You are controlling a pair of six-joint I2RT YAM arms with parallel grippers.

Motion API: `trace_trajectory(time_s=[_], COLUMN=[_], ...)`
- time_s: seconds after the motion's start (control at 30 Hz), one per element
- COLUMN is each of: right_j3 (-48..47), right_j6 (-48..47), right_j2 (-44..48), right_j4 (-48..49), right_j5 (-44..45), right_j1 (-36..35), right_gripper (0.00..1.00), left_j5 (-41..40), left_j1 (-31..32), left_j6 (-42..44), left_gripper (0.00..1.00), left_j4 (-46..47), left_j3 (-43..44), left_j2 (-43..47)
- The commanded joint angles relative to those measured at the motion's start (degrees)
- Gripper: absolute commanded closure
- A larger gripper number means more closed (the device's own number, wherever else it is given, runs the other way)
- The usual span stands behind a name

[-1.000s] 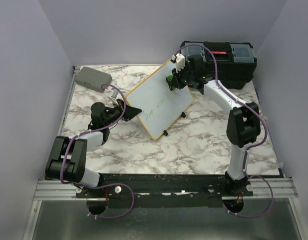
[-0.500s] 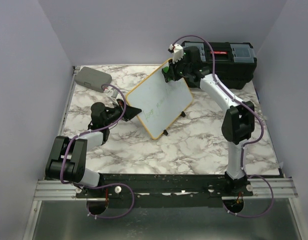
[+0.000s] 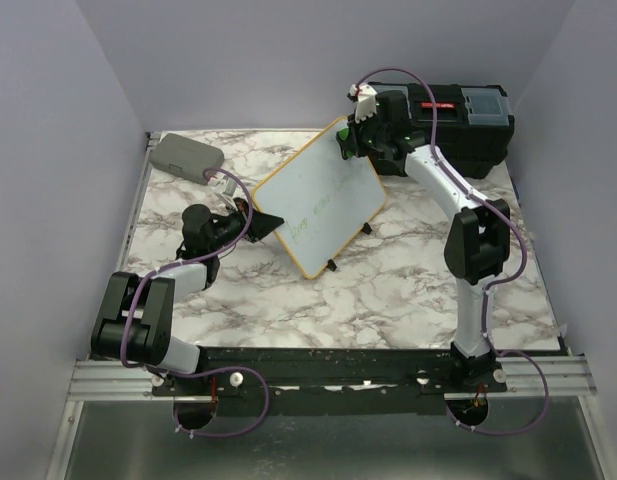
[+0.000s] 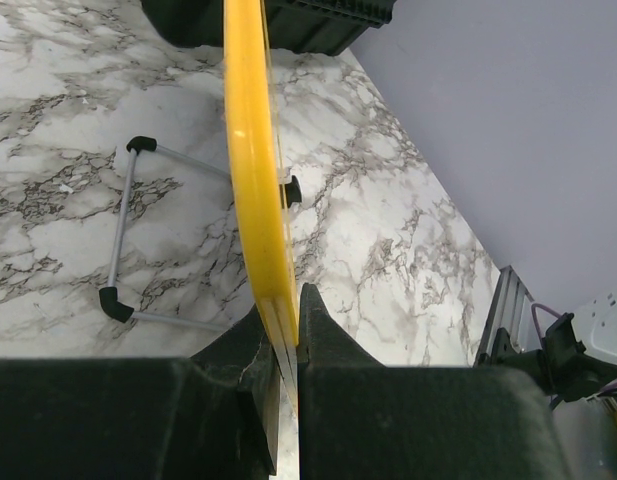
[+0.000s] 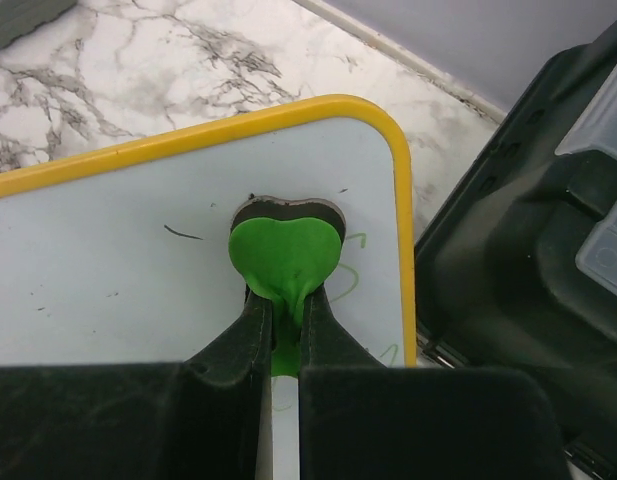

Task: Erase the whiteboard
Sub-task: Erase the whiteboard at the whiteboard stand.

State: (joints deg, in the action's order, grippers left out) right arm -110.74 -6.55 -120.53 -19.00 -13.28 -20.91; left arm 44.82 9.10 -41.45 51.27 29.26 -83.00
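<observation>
Whiteboard (image 3: 323, 200) up on edge in the middle of the marble worktop (image 3: 388, 290), leaning, yellow frame all round, far corner just beside the black toolbox (image 3: 466, 118). Left gripper (image 3: 256, 220) clamped shut on the board's near-left edge. Seen from the left wrist, fingers (image 4: 238, 360) pinched together with the yellow rim running straight out from between them. Wire stand (image 4: 123, 230) with small black feet down on the marble to one side of the frame. Over to the right gripper (image 3: 353, 145), up at the far corner and squeezed closed on a green heart-shaped eraser (image 5: 286, 248). Dark pad of the eraser pressed against the white face, just inside the rounded corner. Faint green scribbles (image 5: 353, 270) right beside it, hard against the frame, too pale to read. A few thin dark specks further left on the white. Grey case (image 3: 186, 155) lying at the far-left corner, well apart from the action.
</observation>
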Motion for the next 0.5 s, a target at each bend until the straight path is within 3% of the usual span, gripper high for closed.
trace_trajectory(time_s=[0.0,0.17,0.3,0.47], right_j3=[0.77,6.74,11.42,10.54], right_j6=[-2.68,-5.21,-6.09,-4.34], right_j2=[-3.07,-0.7,2.15,2.81], right_j4=[-2.6,-2.6,-0.01,0.63], right_j5=[-0.86,-11.91,-12.27,-12.68], right_j1=[0.54,-0.53,-3.82,-4.93], right_gripper=[0.99,0.99,0.99,0.99], left_j5=[8.0,7.98,8.0,7.95], left_j1=[1.44,1.4,1.44,1.44], left_j6=[3.7,3.66,3.57,3.7], left_gripper=[1.0,1.0,1.0,1.0], left_j4=[0.41,0.46,0.35,0.15], left_j3=[0.81,1.06,1.07,1.1], left_j2=[-0.44,-0.66,-0.66,-0.57])
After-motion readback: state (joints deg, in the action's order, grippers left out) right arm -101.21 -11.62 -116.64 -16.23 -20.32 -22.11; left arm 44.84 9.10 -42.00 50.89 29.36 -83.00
